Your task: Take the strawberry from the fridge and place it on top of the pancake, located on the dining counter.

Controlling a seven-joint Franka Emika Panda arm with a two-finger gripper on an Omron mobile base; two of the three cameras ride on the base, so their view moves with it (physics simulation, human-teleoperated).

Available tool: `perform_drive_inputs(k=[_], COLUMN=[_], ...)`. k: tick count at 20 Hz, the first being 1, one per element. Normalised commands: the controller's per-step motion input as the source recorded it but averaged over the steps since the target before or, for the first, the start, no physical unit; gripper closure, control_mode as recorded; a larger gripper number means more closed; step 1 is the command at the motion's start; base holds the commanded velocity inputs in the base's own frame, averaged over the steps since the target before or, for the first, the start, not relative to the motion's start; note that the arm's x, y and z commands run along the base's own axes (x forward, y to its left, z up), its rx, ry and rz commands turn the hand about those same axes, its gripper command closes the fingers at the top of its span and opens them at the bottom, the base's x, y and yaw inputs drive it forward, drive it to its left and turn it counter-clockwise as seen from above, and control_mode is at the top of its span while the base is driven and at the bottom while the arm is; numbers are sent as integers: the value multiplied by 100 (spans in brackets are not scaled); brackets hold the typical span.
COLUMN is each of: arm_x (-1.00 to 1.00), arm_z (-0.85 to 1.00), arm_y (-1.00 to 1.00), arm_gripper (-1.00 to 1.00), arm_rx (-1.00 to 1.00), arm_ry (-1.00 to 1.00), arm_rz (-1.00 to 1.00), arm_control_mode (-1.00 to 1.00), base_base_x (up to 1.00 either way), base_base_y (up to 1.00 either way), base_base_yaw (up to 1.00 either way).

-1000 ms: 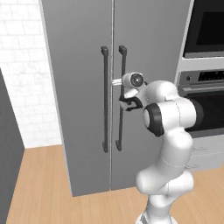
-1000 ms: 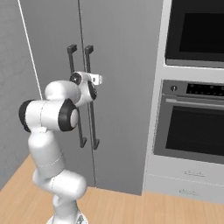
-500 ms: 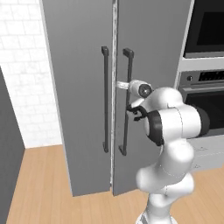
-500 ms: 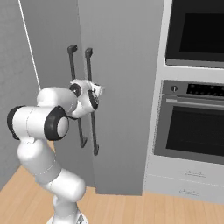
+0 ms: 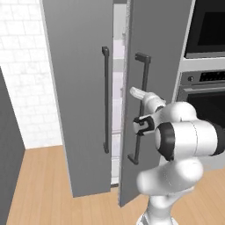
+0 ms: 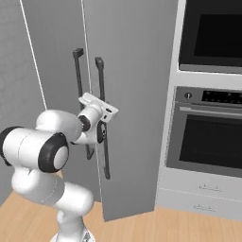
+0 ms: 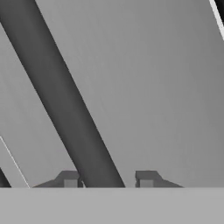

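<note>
The gripper (image 7: 107, 178) sits at the right-hand door's dark bar handle (image 7: 61, 100), one fingertip (image 7: 68, 178) touching the bar's left edge and the other standing just off its right, so the jaws look loosely closed around it rather than pinching. That door of the fridge (image 5: 83, 88) stands swung partly out, leaving a gap at about twelve o'clock from the arm, with white shelving showing inside. Off at two o'clock, built-in ovens (image 6: 210, 137) fill the wall.
</note>
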Motion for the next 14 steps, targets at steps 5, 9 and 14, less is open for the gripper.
perform_drive_inputs(k=[5,9,14], arm_x=[-86,-84,-69], arm_z=[0,-9,-20], arm_y=[-100,-100,-100], arm_gripper=[100,100,100], arm_rx=[26,28,29], arm_ry=[-5,-5,-2], arm_rz=[2,3,1], arm_control_mode=[-100,-100,-100], base_base_x=[0,0,0], base_base_y=[0,0,0], base_base_yaw=[0,0,0])
